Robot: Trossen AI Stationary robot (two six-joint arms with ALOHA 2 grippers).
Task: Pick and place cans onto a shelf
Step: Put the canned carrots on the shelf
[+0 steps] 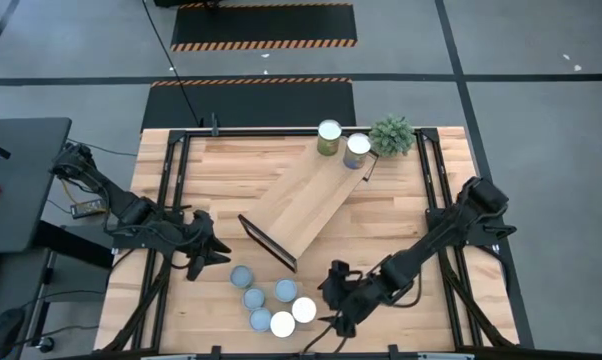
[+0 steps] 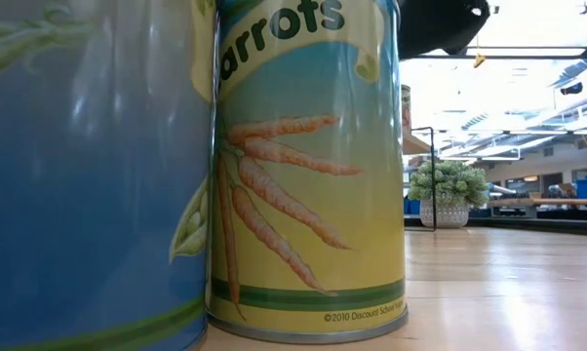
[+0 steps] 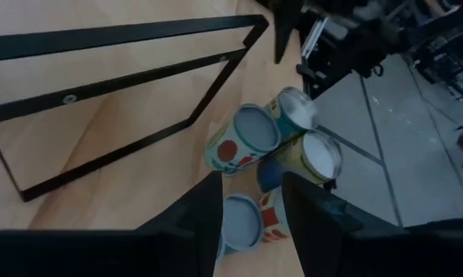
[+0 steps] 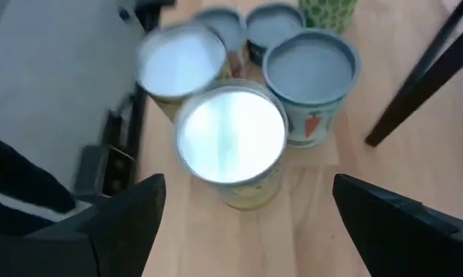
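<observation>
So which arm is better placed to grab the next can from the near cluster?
Probably the right. Its open pincer frames the white-topped short metal can at the cluster's edge. The left pincer, partly closed, points at a blue-grey-topped can among its neighbours.

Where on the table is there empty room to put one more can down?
Bare wood lies on the table's far-left part, between the shelf and the far edge. It is crowded at the near edge, where the cluster of cans sits between the left gripper and right gripper.

Light slatted wooden tabletop [image 1: 221,175] carries: upright light-wood shelf [image 1: 306,200], clustered small cans [image 1: 266,300], small green potted plant [image 1: 392,134].
</observation>
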